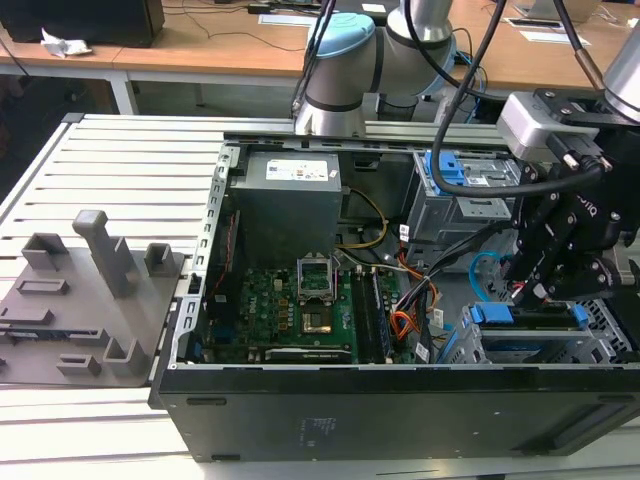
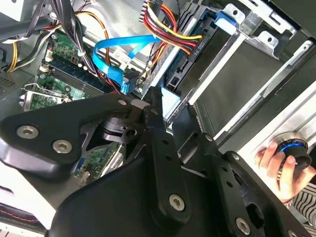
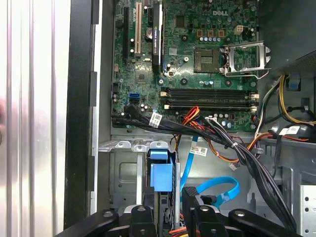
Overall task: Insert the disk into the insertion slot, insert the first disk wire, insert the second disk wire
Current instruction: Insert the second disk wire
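Open computer case (image 1: pixel 400 410) on slatted table (image 1: pixel 130 160). Inside: green motherboard (image 1: pixel 280 310) with CPU socket (image 1: pixel 317 280), beside grey power supply (image 1: pixel 290 205). Grey fixture plate (image 1: pixel 80 300) at the exterior view's left.

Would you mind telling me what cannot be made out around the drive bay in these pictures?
How far the disk sits in the insertion slot: exterior view, the gripper covers part of it.
Where the second disk wire ends: first wrist view, it passes behind the gripper.
What the hand grips: second wrist view, the gripper's linkage covers part of it.
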Controlling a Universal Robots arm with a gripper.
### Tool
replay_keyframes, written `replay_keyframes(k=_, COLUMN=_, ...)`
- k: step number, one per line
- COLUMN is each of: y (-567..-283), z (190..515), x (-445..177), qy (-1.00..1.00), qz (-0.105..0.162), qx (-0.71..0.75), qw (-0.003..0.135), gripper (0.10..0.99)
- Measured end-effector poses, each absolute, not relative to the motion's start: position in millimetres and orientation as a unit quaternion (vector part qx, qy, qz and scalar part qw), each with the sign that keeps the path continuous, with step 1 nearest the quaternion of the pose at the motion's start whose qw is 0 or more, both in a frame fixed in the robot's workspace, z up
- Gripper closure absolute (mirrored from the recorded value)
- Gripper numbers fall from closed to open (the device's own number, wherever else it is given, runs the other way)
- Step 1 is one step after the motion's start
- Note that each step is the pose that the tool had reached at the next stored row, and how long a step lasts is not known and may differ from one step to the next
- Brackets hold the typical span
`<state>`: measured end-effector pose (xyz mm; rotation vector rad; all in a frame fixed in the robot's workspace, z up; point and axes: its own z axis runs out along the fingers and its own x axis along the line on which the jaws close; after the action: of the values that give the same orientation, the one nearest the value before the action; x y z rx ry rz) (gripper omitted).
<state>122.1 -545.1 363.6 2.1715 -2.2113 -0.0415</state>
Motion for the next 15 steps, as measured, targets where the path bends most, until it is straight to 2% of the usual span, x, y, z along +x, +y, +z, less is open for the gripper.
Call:
replay_keyframes(k=6, y=-545, z=364, x=148, qy=-0.713, qz=-0.014, qx=0.700, qw=0.021, gripper=0.725)
replay_keyframes(k=15, y=-545, z=387, x=148, qy=-0.713, qz=-0.014, qx=0.700, qw=0.021, gripper=0.725)
